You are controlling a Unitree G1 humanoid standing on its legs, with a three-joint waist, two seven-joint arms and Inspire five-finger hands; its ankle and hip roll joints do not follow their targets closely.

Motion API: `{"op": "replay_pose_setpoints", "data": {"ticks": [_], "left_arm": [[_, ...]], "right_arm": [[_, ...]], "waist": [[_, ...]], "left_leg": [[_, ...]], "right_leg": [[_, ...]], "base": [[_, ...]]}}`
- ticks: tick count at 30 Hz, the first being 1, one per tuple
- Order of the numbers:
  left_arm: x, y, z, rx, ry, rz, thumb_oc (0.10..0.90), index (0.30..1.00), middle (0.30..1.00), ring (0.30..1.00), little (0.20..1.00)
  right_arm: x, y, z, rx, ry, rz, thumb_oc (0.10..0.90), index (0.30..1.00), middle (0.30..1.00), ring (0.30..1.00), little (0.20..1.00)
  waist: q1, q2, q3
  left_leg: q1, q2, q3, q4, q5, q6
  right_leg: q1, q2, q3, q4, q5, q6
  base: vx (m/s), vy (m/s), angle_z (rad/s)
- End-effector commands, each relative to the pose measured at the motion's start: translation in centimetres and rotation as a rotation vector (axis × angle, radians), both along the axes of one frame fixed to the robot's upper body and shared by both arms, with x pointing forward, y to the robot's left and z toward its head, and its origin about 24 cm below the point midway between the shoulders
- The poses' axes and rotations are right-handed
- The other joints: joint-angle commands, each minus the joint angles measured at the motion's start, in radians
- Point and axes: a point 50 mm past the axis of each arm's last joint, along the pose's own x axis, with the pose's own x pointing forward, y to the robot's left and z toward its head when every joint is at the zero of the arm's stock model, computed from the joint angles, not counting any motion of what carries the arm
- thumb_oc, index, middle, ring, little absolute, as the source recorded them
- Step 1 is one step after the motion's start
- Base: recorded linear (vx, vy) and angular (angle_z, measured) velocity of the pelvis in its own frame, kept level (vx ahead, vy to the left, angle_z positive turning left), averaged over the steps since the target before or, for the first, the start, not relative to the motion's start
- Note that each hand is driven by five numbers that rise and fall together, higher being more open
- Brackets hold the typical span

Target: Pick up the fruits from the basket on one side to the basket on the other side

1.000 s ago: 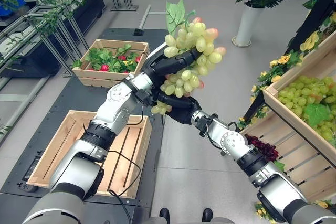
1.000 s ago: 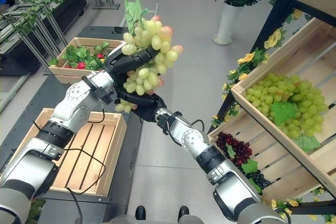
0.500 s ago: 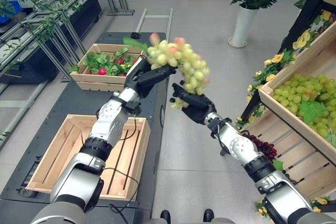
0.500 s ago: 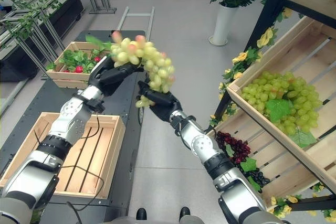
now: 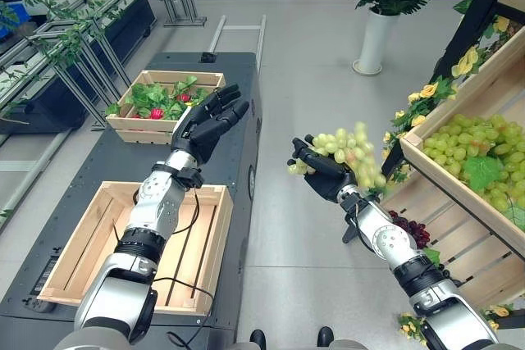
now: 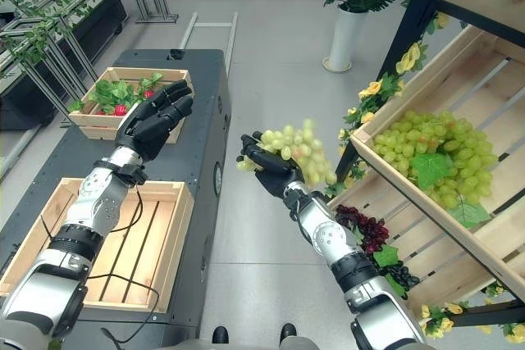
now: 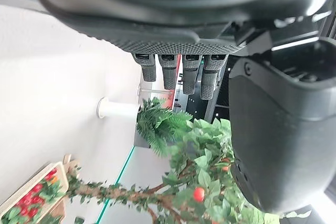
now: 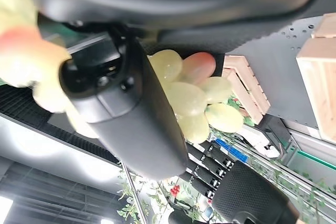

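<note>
Fingers of the right hand seemingly curl round the grapes; left hand spread.

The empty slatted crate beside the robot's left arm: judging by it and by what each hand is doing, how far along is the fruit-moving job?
Done: green grapes already in the shelf bin; the empty wooden crate holds no fruit. In hand: the right hand grips a bunch of green grapes over the floor, between crate and shelf; the left hand is open and holds nothing. Left: carrying this bunch over to the shelf.
</note>
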Motion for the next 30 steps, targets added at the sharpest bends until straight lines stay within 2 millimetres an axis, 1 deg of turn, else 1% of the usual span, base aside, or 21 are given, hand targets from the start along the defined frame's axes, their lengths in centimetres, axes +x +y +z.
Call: {"op": "replay_pose_setpoints", "data": {"ticks": [1, 4, 6, 7, 9, 10, 11, 12, 14, 16, 17, 20, 26, 27, 30], "left_arm": [[-0.1, 1.9, 1.2, 0.000, -0.084, 0.015, 0.800, 0.900, 0.900, 0.900, 0.900], [-0.3, 1.9, 0.8, -0.012, -0.072, 0.013, 0.800, 0.900, 0.900, 0.900, 0.900], [-0.5, 1.8, 0.3, -0.018, -0.065, 0.026, 0.800, 0.900, 0.900, 0.900, 0.900], [-0.6, 1.8, 0.1, -0.019, -0.064, 0.029, 0.800, 0.900, 0.900, 0.900, 0.900], [-1.0, 1.4, -0.8, -0.034, -0.051, 0.042, 0.800, 0.900, 0.900, 0.900, 0.900], [-1.1, 1.2, -1.1, -0.032, -0.047, 0.045, 0.800, 0.900, 0.900, 0.900, 0.900], [-1.4, 0.9, -1.8, -0.028, -0.034, 0.048, 0.800, 0.900, 0.900, 0.900, 0.900], [-1.5, 0.9, -1.8, -0.028, -0.034, 0.048, 0.800, 0.900, 0.900, 0.900, 0.900], [-2.5, -0.3, -3.7, -0.046, -0.001, 0.044, 0.800, 0.900, 0.900, 0.900, 0.900], [-3.1, -0.8, -4.6, -0.052, 0.013, 0.041, 0.800, 0.900, 0.900, 0.900, 0.900], [-3.8, -1.2, -5.5, -0.079, 0.029, 0.047, 0.800, 0.900, 0.900, 0.900, 0.900], [-4.7, -1.8, -6.8, -0.120, 0.054, 0.081, 0.800, 0.900, 0.900, 0.900, 0.900], [-6.5, -2.7, -9.8, -0.100, 0.131, 0.119, 0.800, 0.900, 0.900, 0.900, 0.900], [-7.1, -2.9, -10.8, -0.099, 0.171, 0.115, 0.800, 0.900, 0.900, 0.900, 0.900], [-7.9, -3.2, -12.2, -0.083, 0.229, 0.096, 0.800, 0.900, 0.900, 0.900, 0.900]], "right_arm": [[1.2, -0.9, 4.4, 0.107, -0.258, -0.090, 0.400, 0.300, 0.300, 0.300, 0.300], [1.3, -1.3, 4.4, 0.029, -0.288, -0.105, 0.400, 0.300, 0.300, 0.300, 0.300], [1.3, -1.6, 4.5, -0.055, -0.316, -0.106, 0.400, 0.300, 0.300, 0.300, 0.300], [1.2, -1.6, 4.5, -0.065, -0.320, -0.105, 0.400, 0.300, 0.300, 0.300, 0.300], [1.0, -1.7, 4.7, -0.142, -0.349, -0.092, 0.400, 0.300, 0.300, 0.300, 0.300], [1.0, -1.8, 4.7, -0.154, -0.353, -0.088, 0.400, 0.300, 0.300, 0.300, 0.300], [0.9, -1.9, 4.8, -0.181, -0.362, -0.081, 0.400, 0.300, 0.300, 0.300, 0.300], [0.8, -1.9, 4.8, -0.181, -0.361, -0.081, 0.400, 0.300, 0.300, 0.300, 0.300], [0.4, -2.1, 5.1, -0.212, -0.382, -0.063, 0.400, 0.300, 0.300, 0.300, 0.300], [0.2, -2.2, 5.5, -0.215, -0.400, -0.053, 0.400, 0.300, 0.300, 0.300, 0.300], [-0.1, -2.4, 5.8, -0.223, -0.415, -0.038, 0.400, 0.300, 0.300, 0.300, 0.300], [-0.5, -2.7, 6.3, -0.236, -0.433, 0.003, 0.400, 0.300, 0.300, 0.300, 0.300], [-1.0, -3.8, 7.7, -0.279, -0.447, 0.072, 0.400, 0.300, 0.300, 0.300, 0.300], [-1.2, -4.3, 8.5, -0.294, -0.460, 0.087, 0.400, 0.300, 0.300, 0.300, 0.300], [-1.5, -5.1, 9.7, -0.293, -0.472, 0.094, 0.400, 0.300, 0.300, 0.300, 0.300]], "waist": [[0.008, -0.007, -0.157], [0.008, -0.009, -0.158], [0.008, -0.012, -0.156], [0.008, -0.013, -0.156], [0.006, -0.017, -0.152], [0.005, -0.019, -0.152], [0.004, -0.021, -0.149], [0.004, -0.021, -0.150], [0.001, -0.030, -0.143], [-0.001, -0.034, -0.139], [-0.004, -0.041, -0.134], [-0.010, -0.050, -0.129], [-0.021, -0.072, -0.116], [-0.026, -0.081, -0.111], [-0.035, -0.095, -0.105]], "left_leg": [[-0.019, -0.051, -0.006, 0.002, -0.084, 0.000], [-0.018, -0.051, -0.005, 0.002, -0.084, 0.000], [-0.017, -0.050, -0.004, 0.002, -0.084, 0.000], [-0.017, -0.050, -0.003, 0.002, -0.084, 0.000], [-0.017, -0.048, -0.001, 0.002, -0.084, 0.001], [-0.017, -0.048, 0.000, 0.002, -0.084, 0.002], [-0.017, -0.047, 0.000, 0.002, -0.084, 0.003], [-0.016, -0.047, 0.001, 0.002, -0.084, 0.003], [-0.013, -0.046, 0.003, 0.002, -0.086, 0.006], [-0.012, -0.045, 0.005, 0.002, -0.086, 0.008], [-0.011, -0.044, 0.008, 0.002, -0.087, 0.009], [-0.007, -0.043, 0.016, 0.002, -0.089, 0.011], [-0.001, -0.037, 0.048, 0.002, -0.091, 0.012], [-0.003, -0.036, 0.060, 0.002, -0.091, 0.014], [-0.004, -0.032, 0.076, 0.002, -0.093, 0.015]], "right_leg": [[0.014, 0.020, -0.006, 0.002, -0.056, -0.039], [0.015, 0.020, -0.004, 0.002, -0.054, -0.038], [0.014, 0.021, -0.002, 0.002, -0.053, -0.038], [0.014, 0.022, -0.001, 0.002, -0.052, -0.038], [0.012, 0.024, 0.003, 0.002, -0.051, -0.038], [0.011, 0.024, 0.004, 0.002, -0.051, -0.038], [0.011, 0.026, 0.008, 0.002, -0.050, -0.039], [0.011, 0.026, 0.008, 0.002, -0.050, -0.039], [0.010, 0.030, 0.019, 0.002, -0.050, -0.040], [0.009, 0.032, 0.023, 0.002, -0.048, -0.039], [0.008, 0.034, 0.031, 0.002, -0.046, -0.039], [0.007, 0.038, 0.045, 0.002, -0.043, -0.040], [-0.001, 0.040, 0.066, 0.002, -0.030, -0.035], [-0.006, 0.040, 0.073, 0.002, -0.023, -0.034], [-0.013, 0.042, 0.084, 0.002, -0.014, -0.030]], "base": [[0.01, 0.009, -0.07], [0.01, 0.006, -0.03], [0.00, 0.000, 0.00], [0.00, 0.000, 0.00], [0.00, 0.009, -0.02], [0.00, 0.024, -0.08], [0.00, 0.014, -0.09], [0.00, 0.020, -0.12], [0.00, 0.026, -0.09], [0.00, 0.028, -0.06], [0.00, 0.037, -0.10], [0.01, 0.042, -0.17], [0.01, 0.056, -0.16], [0.00, 0.075, -0.23], [0.01, 0.059, -0.17]]}}
